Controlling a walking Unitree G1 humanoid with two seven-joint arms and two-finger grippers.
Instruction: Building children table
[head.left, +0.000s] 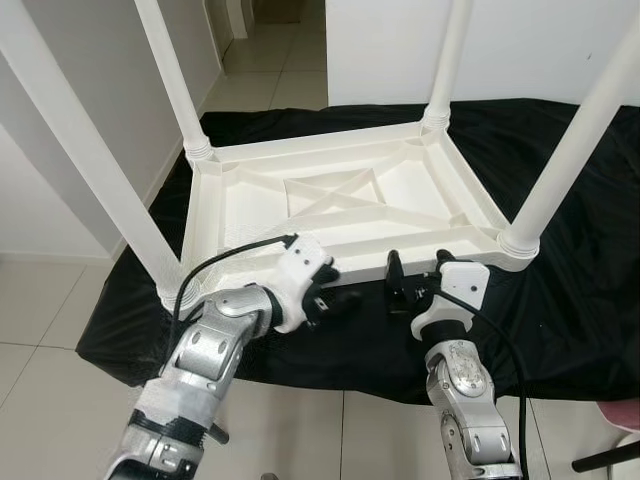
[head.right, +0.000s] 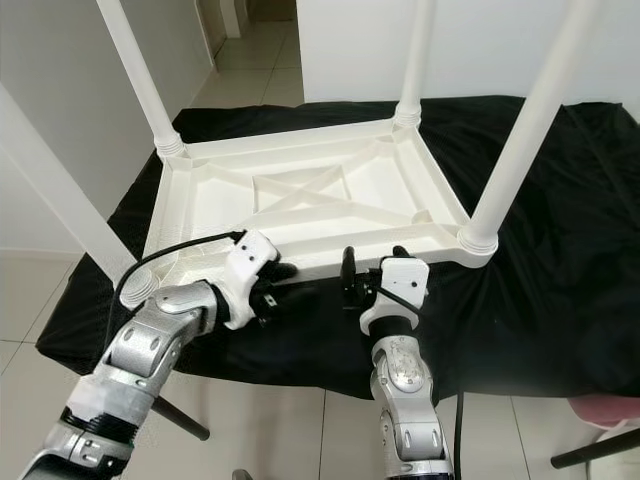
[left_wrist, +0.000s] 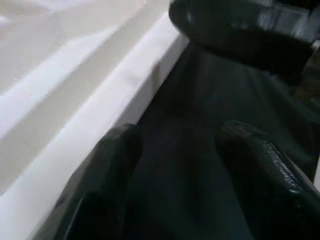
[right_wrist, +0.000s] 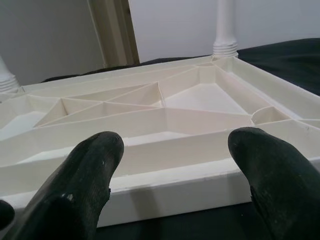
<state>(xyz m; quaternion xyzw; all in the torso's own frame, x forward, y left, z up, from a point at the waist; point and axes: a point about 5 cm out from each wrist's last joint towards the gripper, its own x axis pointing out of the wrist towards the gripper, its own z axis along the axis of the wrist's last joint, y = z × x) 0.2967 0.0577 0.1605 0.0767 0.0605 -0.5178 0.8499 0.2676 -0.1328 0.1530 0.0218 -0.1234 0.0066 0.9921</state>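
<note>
The white plastic table (head.left: 340, 200) is lying upside down on a black cloth (head.left: 560, 300), its ribbed underside facing up and all four legs (head.left: 565, 165) standing in their corner sockets, so the build is looking close to done and the flip onto its feet is probably what is left. It is reading as light, hollow moulded plastic: stiff enough thanks to those crossed ribs, smooth and a bit slippery on the outer rim, with the long legs likely to lever and wobble if anyone pulls on them. The sensible hold is the near rim, one grip on each side of its middle, fingers hooking over the edge into the ribbed channel behind it. The left gripper (head.left: 335, 300) is sitting right up against that rim, just below it on the cloth, fingers (left_wrist: 107, 165) apart and holding nothing. The right gripper (head.left: 415, 285) is hovering just short of the same rim, alongside the left one, fingers (right_wrist: 92, 165) spread wide and empty, the rim squarely ahead between them. Around the cloth, pale floor tiles (head.left: 50, 300) are showing.
</note>
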